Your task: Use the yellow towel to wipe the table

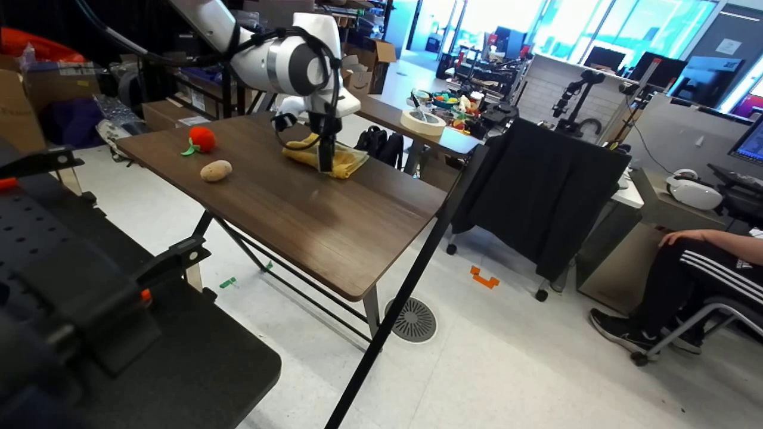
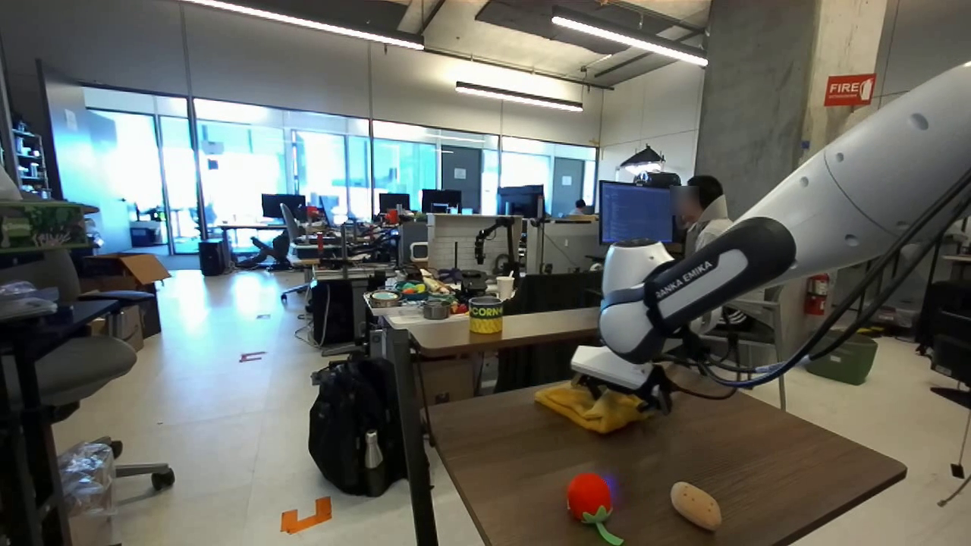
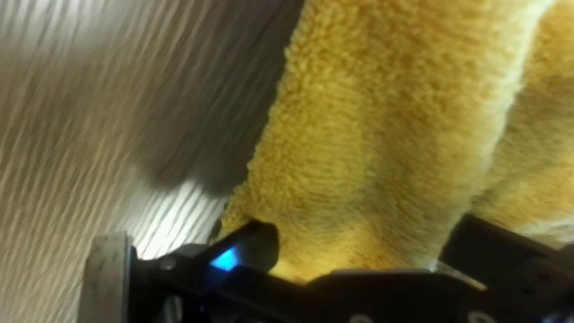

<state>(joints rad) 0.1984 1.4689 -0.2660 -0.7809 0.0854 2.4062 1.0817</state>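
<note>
The yellow towel [image 1: 349, 161] is seen rumpled on the bench [image 1: 298, 208], close to the far long edge in an exterior view. The end effector [image 3: 362, 235] is positioned low over it, its fingers [image 3: 264, 237] spread apart, with a fold of the towel between them. Bare wood is seen toward the near long edge and the right-hand short edge. Toward the left end, well apart from the towel, a red tomato [image 1: 202, 139] and a potato [image 1: 216, 171] are placed. The towel is overhung by the arm [image 2: 850, 171]; beyond it, a desk [image 2: 550, 324] is seen.

fuzzy cloth towel [image 3: 381, 134], faintly glossy wood-grained table [image 1: 298, 220]
</note>
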